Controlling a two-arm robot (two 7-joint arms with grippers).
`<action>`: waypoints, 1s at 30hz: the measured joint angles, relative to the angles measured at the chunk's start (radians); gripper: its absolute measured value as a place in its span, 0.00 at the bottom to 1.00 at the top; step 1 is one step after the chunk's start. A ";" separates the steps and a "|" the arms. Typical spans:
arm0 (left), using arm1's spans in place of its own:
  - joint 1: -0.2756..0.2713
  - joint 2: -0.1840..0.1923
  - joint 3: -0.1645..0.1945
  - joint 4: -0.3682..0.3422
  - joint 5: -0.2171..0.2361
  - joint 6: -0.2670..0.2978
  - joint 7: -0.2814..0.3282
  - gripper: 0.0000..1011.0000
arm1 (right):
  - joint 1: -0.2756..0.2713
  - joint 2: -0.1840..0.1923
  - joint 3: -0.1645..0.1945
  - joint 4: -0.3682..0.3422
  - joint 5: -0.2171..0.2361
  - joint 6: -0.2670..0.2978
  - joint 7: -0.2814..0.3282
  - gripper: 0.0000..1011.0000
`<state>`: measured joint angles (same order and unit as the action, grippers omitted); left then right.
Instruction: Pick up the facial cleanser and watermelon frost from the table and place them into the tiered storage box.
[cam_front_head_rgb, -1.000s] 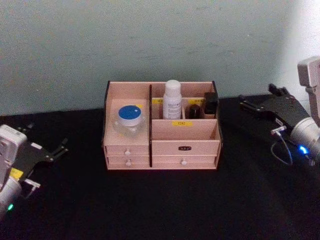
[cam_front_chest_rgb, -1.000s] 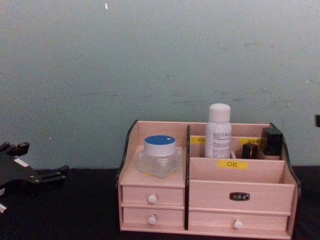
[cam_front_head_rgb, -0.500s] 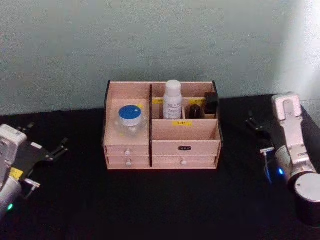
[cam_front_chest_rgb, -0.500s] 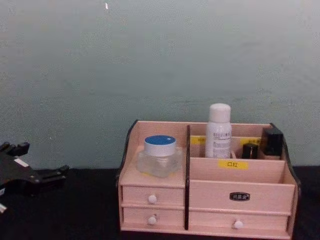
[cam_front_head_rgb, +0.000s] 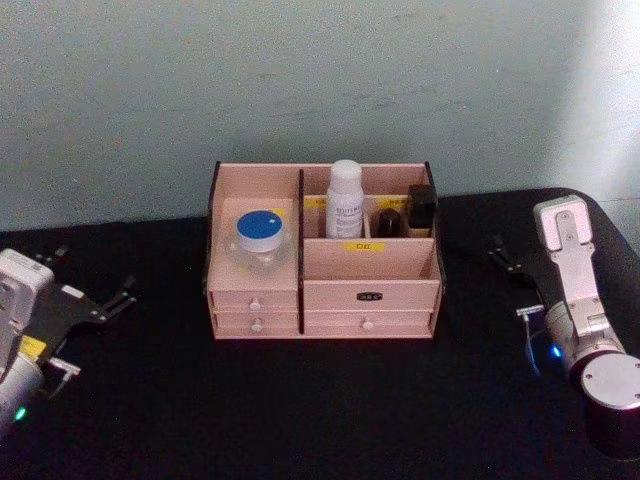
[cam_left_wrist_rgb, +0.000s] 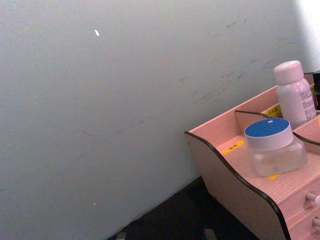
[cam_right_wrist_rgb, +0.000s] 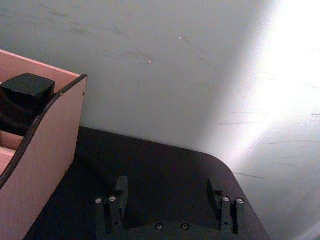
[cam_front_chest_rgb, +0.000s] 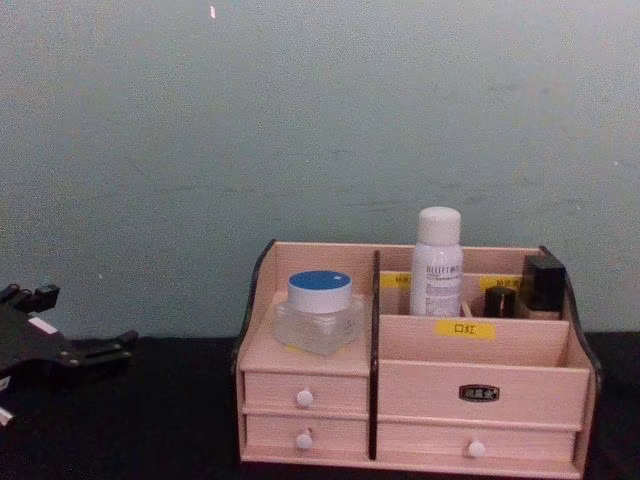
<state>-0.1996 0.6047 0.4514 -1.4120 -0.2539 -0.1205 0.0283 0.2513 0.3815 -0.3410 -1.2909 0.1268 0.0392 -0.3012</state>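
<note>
Now both open pincers (cam_front_head_rgb: 115, 298) (cam_right_wrist_rgb: 167, 200) flank the tiered storage box (cam_front_head_rgb: 370, 272)

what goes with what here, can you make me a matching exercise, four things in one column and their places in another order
Things
1. clear jar with blue lid
2. white bottle with white cap
3. black square-capped bottle
4. right gripper

Places
A. rear compartment just right of the black divider
B. over the black table, right of the pale pink wooden tiered storage box
C. left shelf above the two small drawers
D. rear right corner compartment

Pairs: 1-C, 2-A, 3-D, 4-B
</note>
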 joint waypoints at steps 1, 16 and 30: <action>0.000 0.000 0.000 0.000 0.000 0.000 0.000 0.99 | 0.000 0.000 0.000 0.000 0.000 0.000 0.000 0.99; 0.000 0.000 0.000 0.000 0.000 0.000 0.000 0.99 | 0.000 0.002 -0.001 -0.005 0.002 0.001 0.000 0.99; 0.000 0.000 0.000 0.000 0.000 0.000 0.000 0.99 | 0.000 0.003 -0.002 -0.007 0.003 0.001 0.000 0.99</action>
<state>-0.1996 0.6047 0.4514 -1.4120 -0.2539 -0.1205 0.0283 0.2511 0.3850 -0.3427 -1.2979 0.1297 0.0399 -0.3012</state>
